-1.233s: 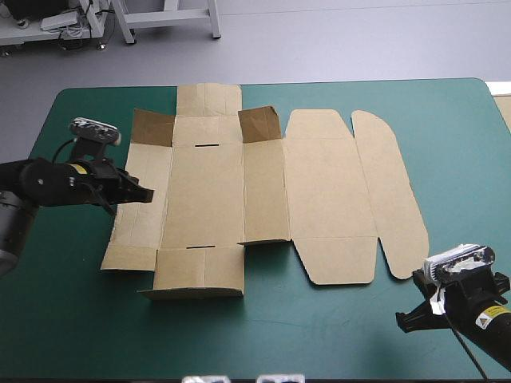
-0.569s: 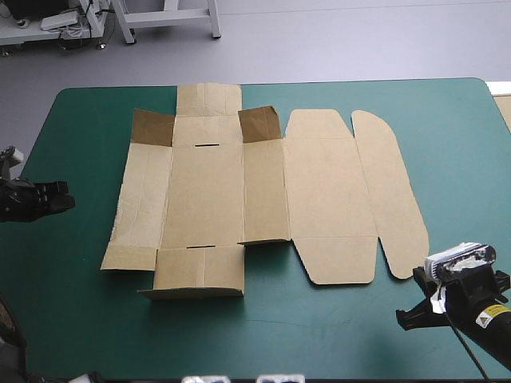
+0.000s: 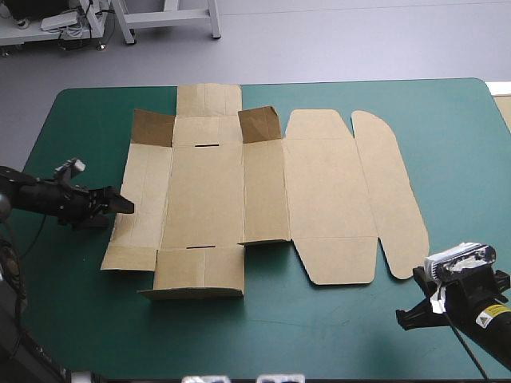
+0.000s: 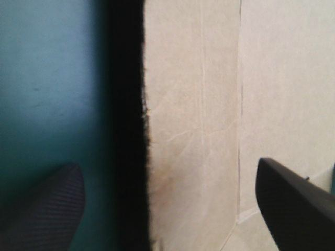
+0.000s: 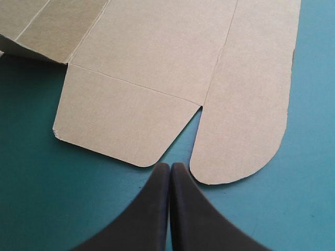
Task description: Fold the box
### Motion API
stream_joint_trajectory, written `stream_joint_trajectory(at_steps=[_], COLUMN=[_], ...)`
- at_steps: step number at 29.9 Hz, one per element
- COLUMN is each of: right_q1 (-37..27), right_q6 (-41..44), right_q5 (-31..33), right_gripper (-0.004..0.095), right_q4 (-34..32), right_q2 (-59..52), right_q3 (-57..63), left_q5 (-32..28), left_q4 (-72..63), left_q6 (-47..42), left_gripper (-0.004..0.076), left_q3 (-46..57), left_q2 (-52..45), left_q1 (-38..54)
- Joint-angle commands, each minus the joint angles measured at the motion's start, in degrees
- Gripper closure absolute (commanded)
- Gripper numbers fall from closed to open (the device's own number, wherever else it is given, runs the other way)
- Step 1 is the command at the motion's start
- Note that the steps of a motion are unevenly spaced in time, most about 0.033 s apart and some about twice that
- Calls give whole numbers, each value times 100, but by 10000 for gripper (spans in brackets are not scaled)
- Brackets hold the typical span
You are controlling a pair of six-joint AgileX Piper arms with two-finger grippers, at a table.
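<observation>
The brown box (image 3: pixel 239 191) lies spread out on the teal-green cover, almost flat. Two small flaps (image 3: pixel 152 128) (image 3: pixel 259 124) stand up along its far side, and the near flap (image 3: pixel 196 275) is slightly raised. My left gripper (image 3: pixel 120 206) is low at the box's left edge, pointing at it. In the left wrist view, the left gripper (image 4: pixel 167 209) is open, with the box's left edge (image 4: pixel 199 104) running between its fingers. My right gripper (image 3: pixel 409 317) rests near the table's front right corner. The right gripper (image 5: pixel 170 167) is shut and empty, just short of the box's rounded flaps (image 5: pixel 157 52).
A strip of more brown board (image 3: pixel 503 112) shows beyond the table's right edge. Bare teal-green cover (image 3: pixel 319 335) runs along the front, between the box and the near edge.
The left gripper left the box's left panel, pulled back to the table's left edge, then came forward to the box's edge again. Its fingers opened. The right arm has not moved.
</observation>
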Motion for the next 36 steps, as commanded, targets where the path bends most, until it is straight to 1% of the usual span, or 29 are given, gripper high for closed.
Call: stream_joint_trajectory(at_steps=[1, 3, 7, 9, 10, 13, 14, 16, 18, 19, 25, 27, 31, 34, 36], right_q1=[4, 4, 4, 4, 4, 4, 4, 4, 4, 4, 4, 4, 4, 4, 4], right_q6=[-48, -48, -48, -48, -48, -48, -48, -48, -48, -48, -48, -48, -48, -48, -48], right_q5=[-327, -327, -316, -316, -316, -316, -316, -316, -316, -316, -316, -316, -316, -316, -316], right_gripper=[921, 921, 921, 921, 921, 921, 921, 921, 921, 921, 921, 921, 921, 921, 921], right_q4=[94, 94, 94, 106, 118, 118, 118, 118, 118, 118, 118, 118, 118, 118, 108], right_q2=[41, 41, 41, 41, 41, 41, 41, 41, 41, 41, 41, 41, 41, 41, 41], right_q3=[-143, -143, -143, -143, -143, -143, -143, -143, -143, -143, -143, -143, -143, -143, -143], left_q5=[527, 527, 527, 527, 527, 527, 527, 527, 527, 527, 527, 527, 527, 527, 527], left_q4=[-44, -16, -45, -57, -71, -204, -240, -280, -279, -265, -318, -596, -1167, -939, -641], left_q6=[-84, -281, -304, -304, -304, -328, -328, -328, -328, -315, -87, -44, 333, 395, 283], left_gripper=[80, 80, 97, 131, 163, 312, 379, 530, 736, 724, 733, 733, 733, 732, 732], left_q3=[-137, -137, -128, -106, -101, -101, -101, -101, -101, -101, -114, -114, -162, -432, -704], left_q2=[38, 200, 304, 304, 304, 304, 304, 304, 304, 304, 304, 293, 133, -103, -292], left_q1=[-362, -503, -782, -905, -945, -1031, -1066, -1066, -1066, -1066, -1066, -1066, -1105, -1246, -1405])
